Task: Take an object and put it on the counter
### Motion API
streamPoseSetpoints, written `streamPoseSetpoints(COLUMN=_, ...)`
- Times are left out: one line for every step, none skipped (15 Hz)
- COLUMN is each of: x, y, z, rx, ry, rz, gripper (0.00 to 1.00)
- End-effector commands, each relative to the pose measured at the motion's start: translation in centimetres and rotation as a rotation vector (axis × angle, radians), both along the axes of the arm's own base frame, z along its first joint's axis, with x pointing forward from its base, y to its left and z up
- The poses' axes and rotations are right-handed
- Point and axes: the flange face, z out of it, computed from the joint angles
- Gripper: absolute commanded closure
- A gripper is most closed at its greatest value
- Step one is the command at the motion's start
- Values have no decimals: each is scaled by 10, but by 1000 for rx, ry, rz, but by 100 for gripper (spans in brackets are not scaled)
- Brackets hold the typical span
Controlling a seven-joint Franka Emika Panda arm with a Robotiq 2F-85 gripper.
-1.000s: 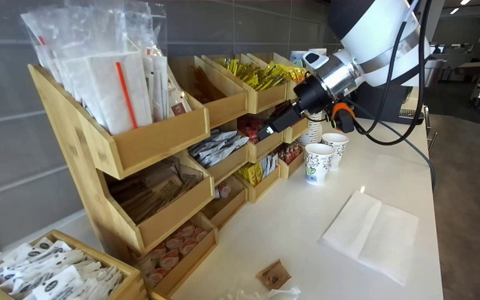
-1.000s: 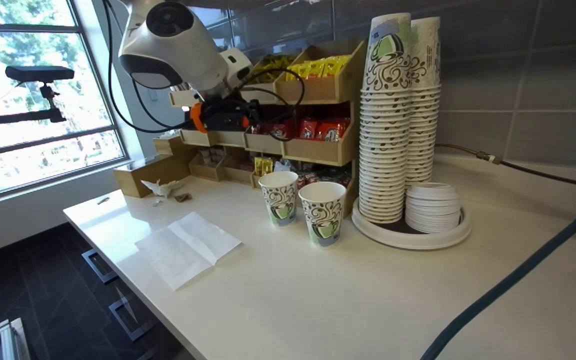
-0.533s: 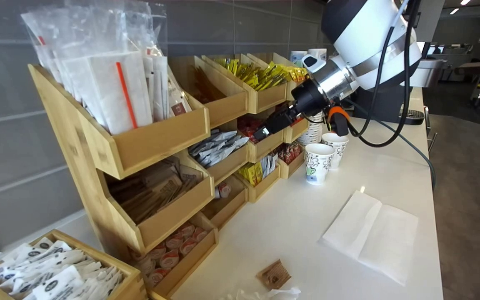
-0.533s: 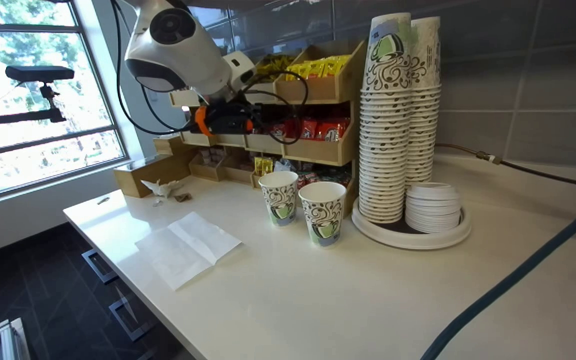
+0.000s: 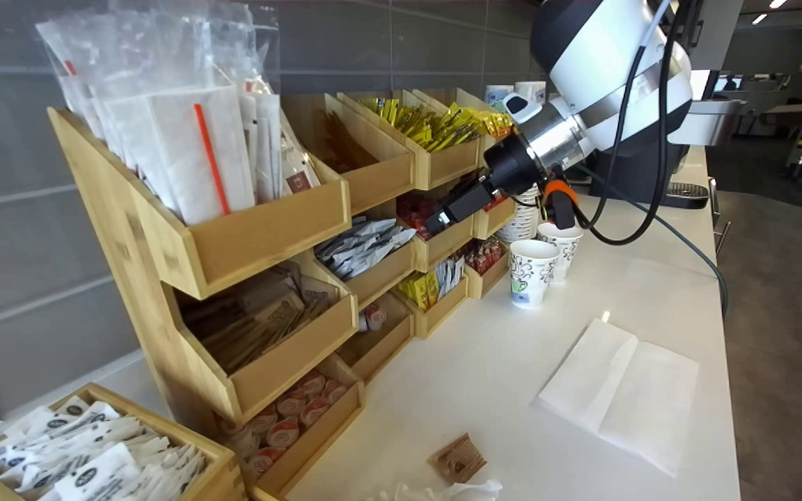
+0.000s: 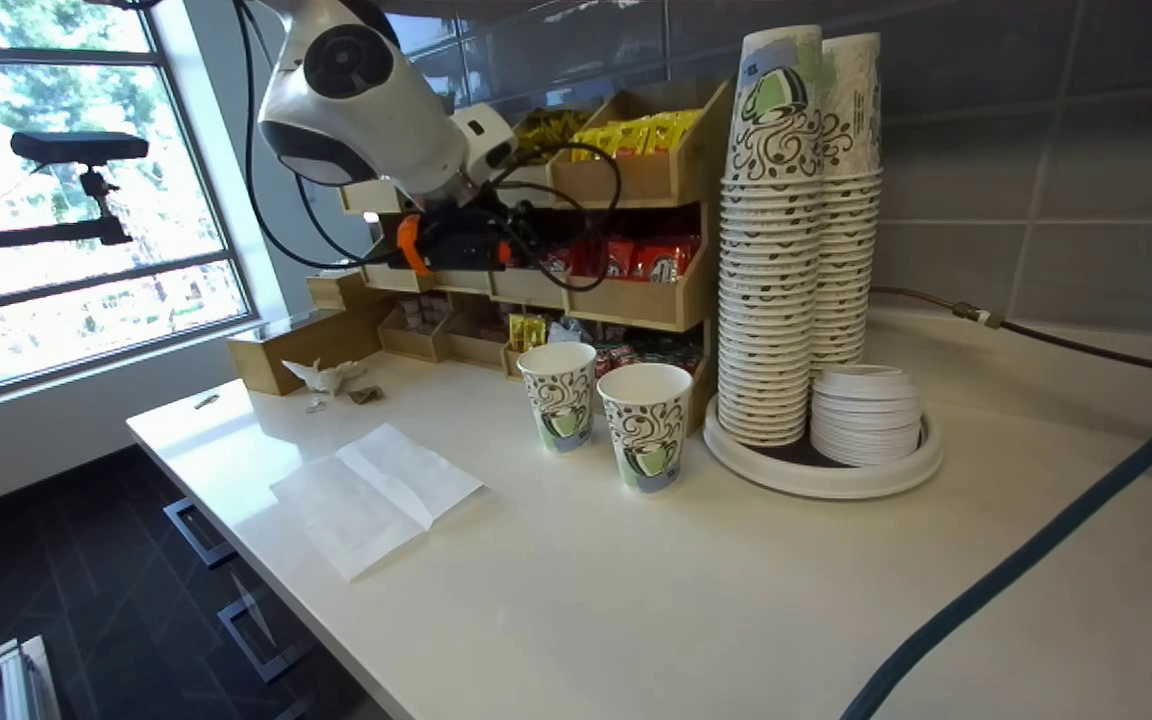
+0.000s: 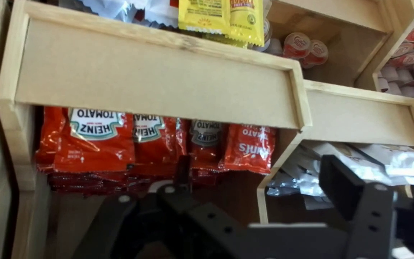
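Red packet, one of several, lies in bin, ungripped; fingers apart. Looks like approach step: next, line up, pinch just one, carry to desk.

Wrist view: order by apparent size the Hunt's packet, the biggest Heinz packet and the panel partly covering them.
Panel, clearly largest
Heinz packet
Hunt's packet
Ranked by visible area; both packets are partly hidden.
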Motion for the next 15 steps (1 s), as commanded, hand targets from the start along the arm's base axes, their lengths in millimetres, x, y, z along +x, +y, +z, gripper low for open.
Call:
streamPoseSetpoints(x=10, y=0, z=-3, rx=-11, ry=-24, rz=-16, gripper=40)
streamPoseSetpoints(x=10, y=0, z=-4, rx=-13, ry=-23, rz=-16, gripper=47)
streamPoseSetpoints(x=10, y=0, z=-4, rx=-14, ry=-23, rz=-17, gripper=56)
streamPoseSetpoints(x=11, y=0, z=-5, rx=-15, ry=-23, rz=-19, gripper=62)
streamPoseSetpoints(x=11, y=-1, z=-6, rx=-15, ry=-22, rz=-20, gripper=68)
streamPoseSetpoints(x=11, y=-1, z=-6, rx=-16, ry=-22, rz=-23, gripper=76)
streamPoseSetpoints(x=11, y=-2, z=-6, rx=-16, ry=-24, rz=-25, gripper=82)
streamPoseSetpoints(x=11, y=-2, z=-4, rx=-14, ry=-27, rz=-28, gripper=90)
streamPoseSetpoints(x=10, y=-2, z=-2, rx=-13, ry=-32, rz=-32, gripper=96)
streamPoseSetpoints(x=9, y=-3, z=0, rx=-14, ry=-38, rz=-34, gripper=100)
streamPoseSetpoints(x=9, y=-3, z=3, rx=-17, ry=-46, rz=-34, gripper=100)
streamPoseSetpoints(x=7, y=-4, z=6, rx=-22, ry=-52, rz=-34, gripper=100)
streamPoseSetpoints(x=6, y=-5, z=8, rx=-25, ry=-58, rz=-34, gripper=100)
streamPoseSetpoints(x=4, y=-6, z=9, rx=-33, ry=-61, rz=-37, gripper=100)
streamPoseSetpoints(x=3, y=-7, z=12, rx=-30, ry=-68, rz=-38, gripper=100)
